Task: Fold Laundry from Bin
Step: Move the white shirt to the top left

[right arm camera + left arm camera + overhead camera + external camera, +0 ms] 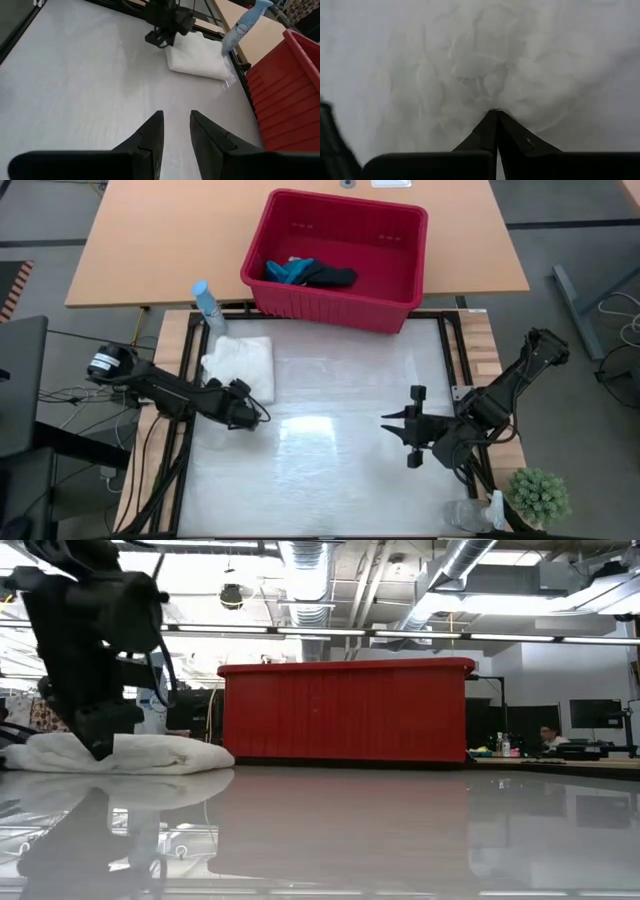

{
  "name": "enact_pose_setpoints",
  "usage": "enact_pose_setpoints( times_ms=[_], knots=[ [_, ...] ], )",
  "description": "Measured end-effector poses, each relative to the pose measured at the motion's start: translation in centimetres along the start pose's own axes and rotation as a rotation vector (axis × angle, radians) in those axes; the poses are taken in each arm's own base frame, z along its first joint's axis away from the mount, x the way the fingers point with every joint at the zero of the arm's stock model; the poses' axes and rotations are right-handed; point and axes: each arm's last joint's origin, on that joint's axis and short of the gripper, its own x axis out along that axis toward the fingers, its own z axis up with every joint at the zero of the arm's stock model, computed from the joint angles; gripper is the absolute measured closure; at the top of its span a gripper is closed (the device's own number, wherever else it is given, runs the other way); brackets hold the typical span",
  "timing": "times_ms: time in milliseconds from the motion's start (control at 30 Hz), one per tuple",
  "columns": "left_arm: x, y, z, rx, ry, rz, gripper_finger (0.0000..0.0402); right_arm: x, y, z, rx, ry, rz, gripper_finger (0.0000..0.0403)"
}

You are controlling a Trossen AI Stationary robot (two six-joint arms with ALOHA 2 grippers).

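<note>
Left gripper [243,408] sits pinched together at the six o'clock edge of the folded white cloth [243,361], gripping nothing I can confirm. Right gripper [398,426] waits parted at four o'clock. I'd press the fold flat; dark and teal pieces [308,274] lie in the bin [400,300] at twelve.

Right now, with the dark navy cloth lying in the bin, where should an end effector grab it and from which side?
Judgement: pinch the dark navy cloth at its free end, the one pointing away from the teal-blue cloth it touches. Come straight down through the red bin's open top; the walls block any sideways approach. The open right end effector hovers over the table.
</note>
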Motion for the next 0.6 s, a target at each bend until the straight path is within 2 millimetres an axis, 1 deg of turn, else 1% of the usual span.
enact_pose_setpoints(
  times_ms=[167,300,400,500,600],
  knots=[
    [0.9,0.9,1.1,-0.002,0.011,0.074,0.0401,0.0,0.0,0.0,0.000,0.000,0.000,0.0285],
    [0.8,0.9,1.7,0.003,-0.008,0.052,0.0401,0.0,0.0,0.0,0.003,-0.003,-0.001,0.0285],
    [-0.7,0.2,2.4,0.023,-0.043,-0.006,0.0401,0.2,-0.3,0.2,0.019,-0.016,-0.057,0.0285],
    [-2.9,-0.4,3.7,0.037,-0.124,-0.081,0.0401,0.7,-1.3,0.4,0.090,-0.042,-0.209,0.0285],
    [-5.7,-0.7,5.1,0.052,-0.211,-0.160,0.0401,1.6,-2.7,0.4,0.169,-0.045,-0.359,0.0285]
  ],
)
